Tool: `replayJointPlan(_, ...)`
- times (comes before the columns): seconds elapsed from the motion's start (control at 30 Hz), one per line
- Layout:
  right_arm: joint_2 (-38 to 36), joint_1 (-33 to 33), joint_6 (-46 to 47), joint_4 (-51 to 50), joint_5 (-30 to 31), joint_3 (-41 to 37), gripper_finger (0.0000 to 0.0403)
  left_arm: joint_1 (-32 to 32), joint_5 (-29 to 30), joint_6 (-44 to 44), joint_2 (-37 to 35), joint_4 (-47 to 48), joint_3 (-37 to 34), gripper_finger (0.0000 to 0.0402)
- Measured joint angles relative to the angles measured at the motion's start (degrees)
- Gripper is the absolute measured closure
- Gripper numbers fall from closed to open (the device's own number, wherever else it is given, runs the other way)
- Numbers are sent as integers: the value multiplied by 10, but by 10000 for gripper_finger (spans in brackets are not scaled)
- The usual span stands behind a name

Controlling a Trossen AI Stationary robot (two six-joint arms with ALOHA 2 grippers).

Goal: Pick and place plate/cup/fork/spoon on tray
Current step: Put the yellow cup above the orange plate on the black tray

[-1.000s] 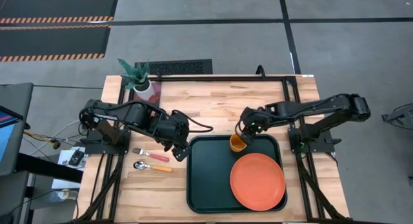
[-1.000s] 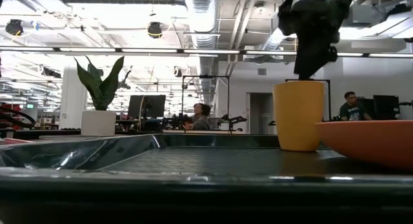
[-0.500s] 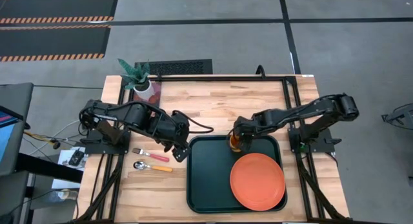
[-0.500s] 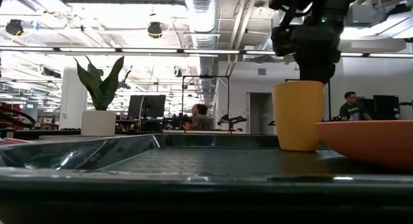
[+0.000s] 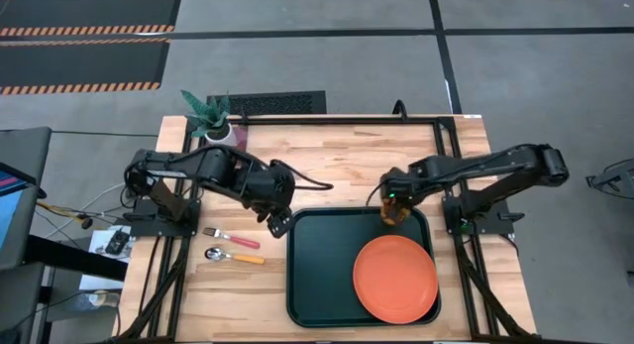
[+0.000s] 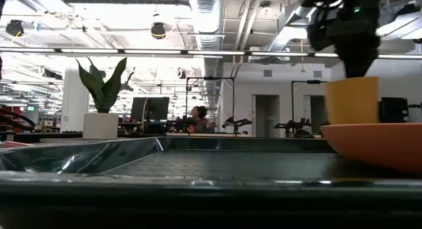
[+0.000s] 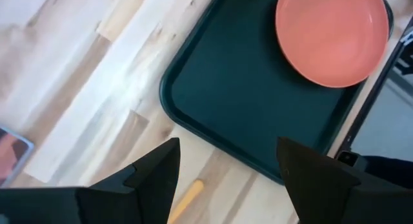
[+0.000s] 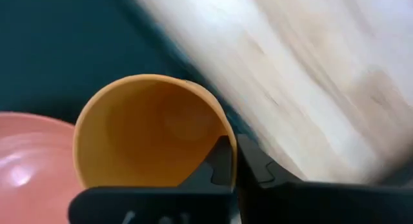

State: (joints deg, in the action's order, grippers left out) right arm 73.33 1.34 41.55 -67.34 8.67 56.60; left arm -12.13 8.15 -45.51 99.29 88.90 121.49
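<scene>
The orange-yellow cup stands upright at the tray's far right, just beyond the orange-red plate, with my right gripper shut on it from above. The plate lies on the near right part of the dark tray. In the low view the plate's rim hides the base of the cup. The red-handled fork and the orange-handled spoon lie on the wood left of the tray. My left gripper hovers open over the tray's far left corner, holding nothing. My right gripper pinches the cup's rim on one side, one finger inside the cup and one outside. The fingers come from above, pointing down. The cup stays upright below them; whether its base is on the tray I cannot tell, since the plate hides it.
A potted plant stands at the table's far left corner. Bare tray floor lies left of the plate. Black frame rails run along the table's far and side edges.
My right gripper first went toward the table's left over the cup, then carried it upright toward the table's right edge, along the tray's far side. My left gripper has shifted a little toward the far edge.
</scene>
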Motion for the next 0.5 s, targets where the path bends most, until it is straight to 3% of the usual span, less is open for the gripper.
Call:
replayJointPlan(0.17,-59,11,58,-26,20,-8,391,30,-15,56,0,-10,0,162)
replayJointPlan(0.5,-143,100,233,-19,5,-110,387,72,-54,126,0,-28,0,162)
